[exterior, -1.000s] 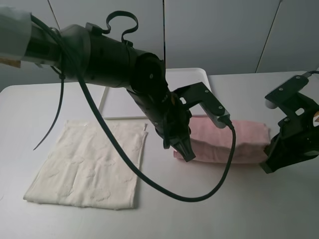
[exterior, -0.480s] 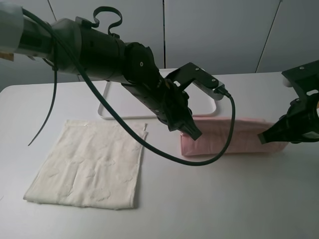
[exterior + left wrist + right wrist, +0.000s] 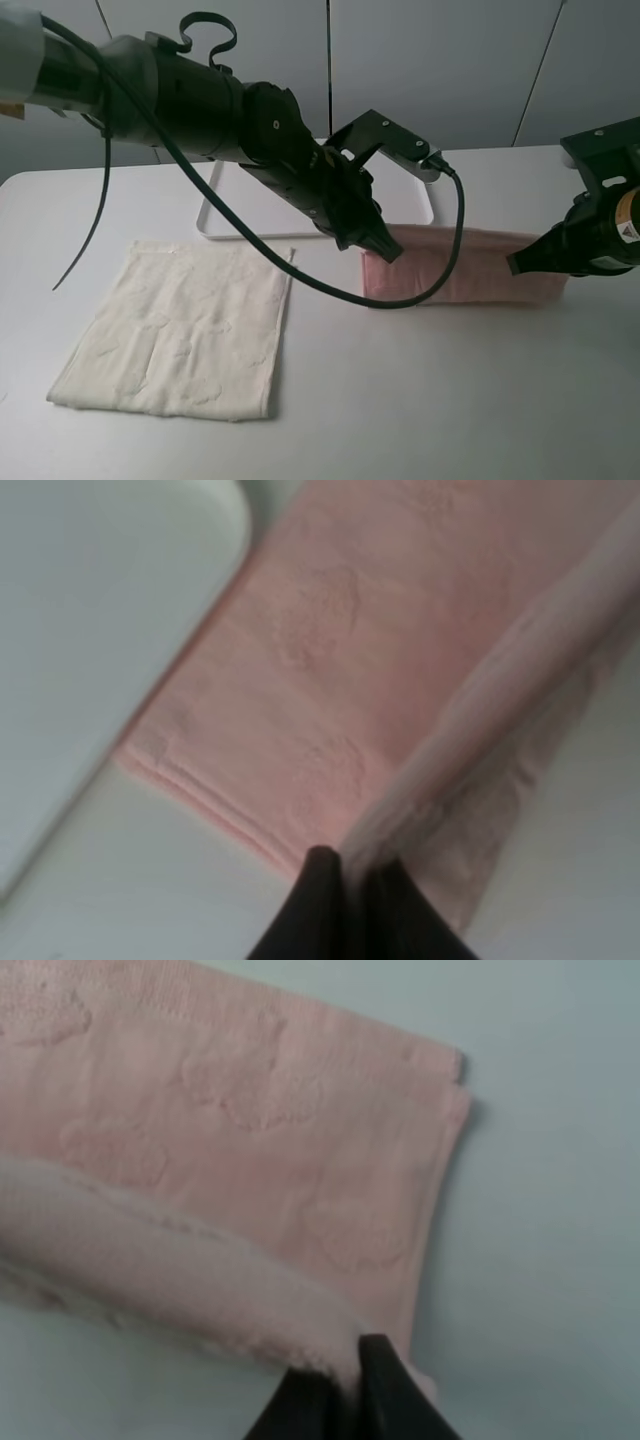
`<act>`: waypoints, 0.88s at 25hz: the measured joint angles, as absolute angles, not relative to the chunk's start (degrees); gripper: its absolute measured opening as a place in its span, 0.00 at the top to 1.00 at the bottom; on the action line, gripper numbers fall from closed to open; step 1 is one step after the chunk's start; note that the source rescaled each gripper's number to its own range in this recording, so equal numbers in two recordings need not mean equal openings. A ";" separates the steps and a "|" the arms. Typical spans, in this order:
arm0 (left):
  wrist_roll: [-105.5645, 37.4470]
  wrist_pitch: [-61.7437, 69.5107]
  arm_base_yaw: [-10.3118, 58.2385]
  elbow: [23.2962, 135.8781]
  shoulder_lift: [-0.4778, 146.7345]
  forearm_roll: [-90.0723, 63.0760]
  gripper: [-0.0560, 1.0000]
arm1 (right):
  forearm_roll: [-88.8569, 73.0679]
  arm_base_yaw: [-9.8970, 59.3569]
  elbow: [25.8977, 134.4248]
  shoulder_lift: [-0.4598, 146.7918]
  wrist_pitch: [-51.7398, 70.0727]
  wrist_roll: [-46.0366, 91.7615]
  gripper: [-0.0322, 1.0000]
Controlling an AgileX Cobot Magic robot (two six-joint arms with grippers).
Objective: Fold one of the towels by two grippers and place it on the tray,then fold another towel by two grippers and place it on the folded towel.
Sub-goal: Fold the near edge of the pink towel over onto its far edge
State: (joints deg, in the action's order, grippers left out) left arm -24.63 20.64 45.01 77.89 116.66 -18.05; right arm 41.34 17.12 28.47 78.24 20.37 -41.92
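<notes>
A pink towel (image 3: 470,272) lies on the white table just in front of the white tray (image 3: 232,210). My left gripper (image 3: 385,250) is shut on the towel's near left edge and holds it lifted over the rest; the left wrist view shows the fingertips (image 3: 322,872) pinching the raised edge of the pink towel (image 3: 300,680). My right gripper (image 3: 520,264) is shut on the near right edge; the right wrist view shows the fingertips (image 3: 375,1360) pinching the pink towel (image 3: 250,1120). A cream towel (image 3: 180,330) lies flat at the left.
The table (image 3: 450,400) stretches open in front of the pink towel. The left arm's black cable (image 3: 230,240) hangs over the cream towel's far right corner. Grey wall panels stand behind the table.
Both grippers have lifted the pink towel's near edge and carried it away from the camera, over the rest of the towel. The towel now looks narrower and lies closer to the tray.
</notes>
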 joint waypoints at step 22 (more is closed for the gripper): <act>-17.26 13.28 41.24 77.89 119.73 -16.20 0.16 | 83.33 17.15 31.72 87.35 22.82 -85.13 0.20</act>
State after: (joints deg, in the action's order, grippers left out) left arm -17.26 13.28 41.24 77.89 119.73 -16.20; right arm 83.33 17.15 31.72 87.35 22.82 -85.13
